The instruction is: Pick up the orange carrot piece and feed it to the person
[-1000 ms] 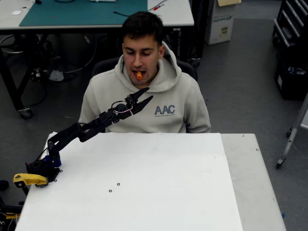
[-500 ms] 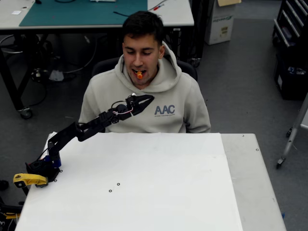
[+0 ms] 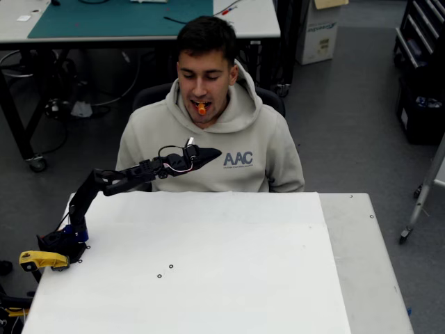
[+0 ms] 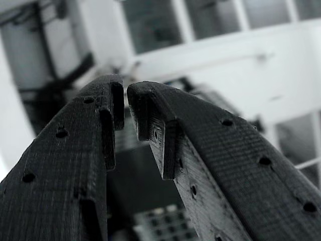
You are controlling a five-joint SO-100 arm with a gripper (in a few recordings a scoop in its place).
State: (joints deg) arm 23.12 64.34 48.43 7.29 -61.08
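Observation:
The orange carrot piece (image 3: 201, 108) sits between the lips of the person (image 3: 208, 142), who wears a beige hoodie and sits behind the white table (image 3: 208, 271). My black gripper (image 3: 212, 152) hangs in front of the person's chest, well below the carrot piece and apart from it. In the wrist view the two black fingertips (image 4: 118, 103) almost touch, with nothing between them (image 4: 125, 98), and the gripper is shut.
A yellow clamp (image 3: 38, 260) sits at the arm's base on the table's left edge. Behind the person stands a desk with a green mat (image 3: 118, 17). Grey floor and a dark rack (image 3: 421, 69) lie to the right.
The gripper has shut from wide open and dropped lower across the person's chest, as the arm folded back and its elbow rose. The carrot piece stays in the person's mouth.

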